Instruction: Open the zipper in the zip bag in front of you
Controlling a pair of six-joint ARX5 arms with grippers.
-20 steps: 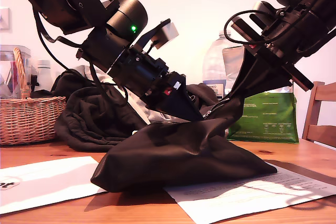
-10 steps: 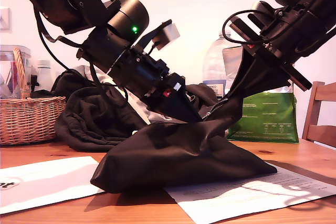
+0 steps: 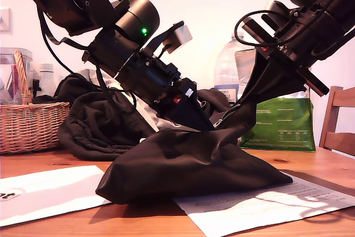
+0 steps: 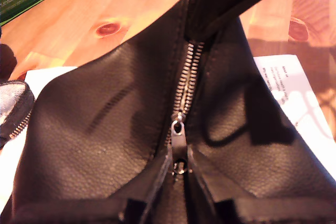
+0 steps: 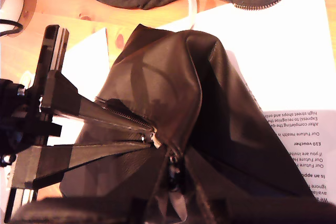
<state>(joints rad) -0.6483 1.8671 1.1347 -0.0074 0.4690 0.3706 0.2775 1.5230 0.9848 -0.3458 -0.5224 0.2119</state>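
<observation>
Exterior view, with two wrist views. The zip bag [image 3: 188, 165] lies on the wooden table [image 3: 333, 165], over white printed sheets [image 5: 294, 51], in the near middle of the scene. One end of it is lifted up toward the exterior view's right.

Change over the last second: the arm of my first gripper [image 3: 213, 121] has leaned very slightly toward the exterior view's right. Its tip sits at the same spot on the zipper [image 4: 188, 77], and the bag's outline is unaltered. By that reading the slider has made no visible headway. The teeth between it and the raised end are parted in two rows, so the opening is judged begun.

My first gripper's jaws stand close together at the slider and its small metal pull. They appear pinched on it, though the contact itself lies in shadow. My second gripper [image 3: 260, 73] is clamped on the bag's lifted end and holds the zipper line taut.

Behind, on the exterior view's left, lies a dark heap of clothing [image 3: 94, 126]. On the far right stands a green pouch [image 3: 283, 123].

Legible writing: the sheet in the second wrist view, seen upside down, reads "£10 voucher" and "Our Future Health". Print on the green pouch and on the bottle [image 3: 227, 70] label is too small to read
</observation>
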